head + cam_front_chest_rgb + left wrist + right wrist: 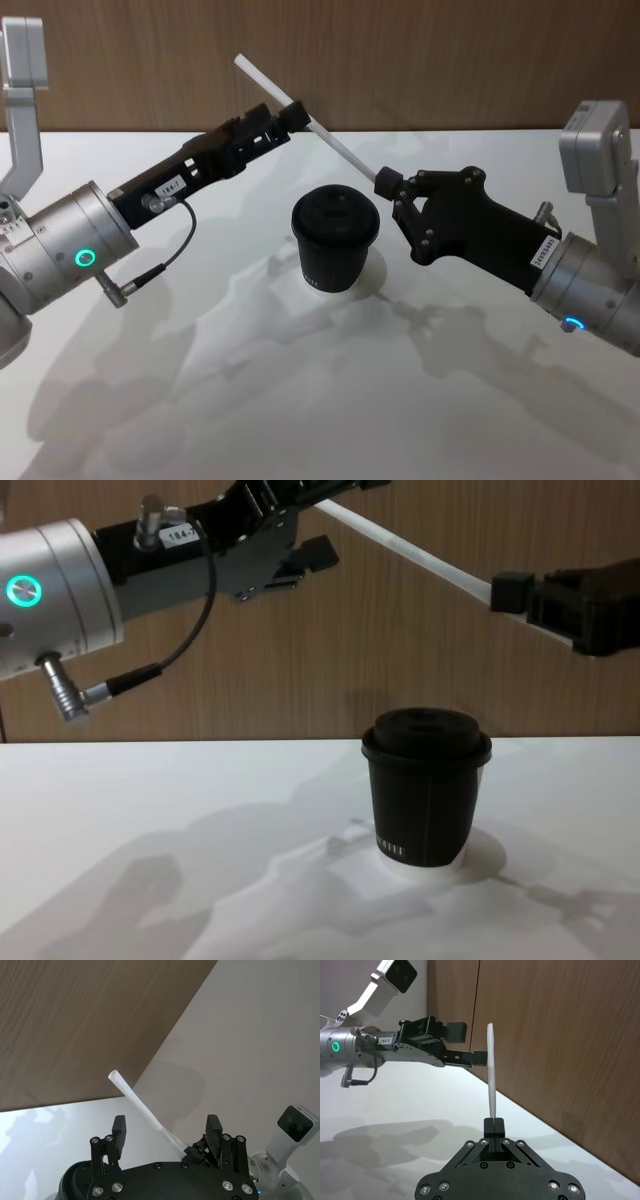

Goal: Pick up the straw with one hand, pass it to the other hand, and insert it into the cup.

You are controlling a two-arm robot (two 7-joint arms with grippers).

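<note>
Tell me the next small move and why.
Probably move the left gripper further forward around the straw. Its fingers stand open just short of it, while the right gripper alone pinches its lower end, so the handover needs that move first.

Head view downward, chest view sideways, both sharing cup [335, 240]
</note>
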